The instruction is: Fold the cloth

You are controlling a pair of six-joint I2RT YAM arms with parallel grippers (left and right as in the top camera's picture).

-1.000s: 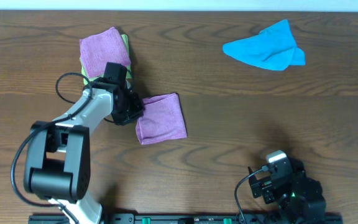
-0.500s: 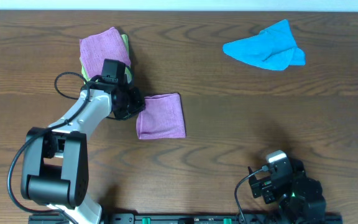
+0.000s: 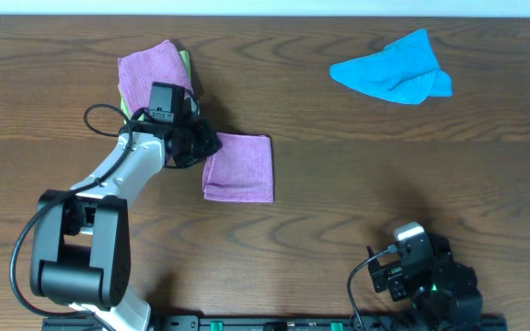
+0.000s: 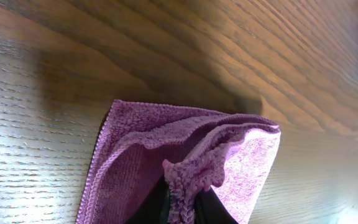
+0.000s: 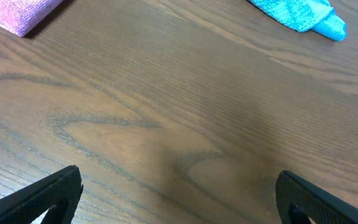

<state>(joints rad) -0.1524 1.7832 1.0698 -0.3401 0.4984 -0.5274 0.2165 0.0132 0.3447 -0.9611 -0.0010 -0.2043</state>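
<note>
While the left gripper [image 4: 182, 200] pinches the cloth [image 3: 239, 166] by its edge, a second purple cloth [image 3: 153, 75] and one blue cloth [image 3: 394, 69] lie apart, the right gripper [image 5: 179, 183] spread wide.

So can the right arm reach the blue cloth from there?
Probably yes. Only table lies between the right tool and the blue cloth, nothing blocks the way, and the tool is open. The cloth lies far across, though, so it would need a long stretch.

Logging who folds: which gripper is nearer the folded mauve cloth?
Left. The left gripper pinches the mauve cloth's left edge in its jaws; the right gripper hangs open far off, front right.
</note>
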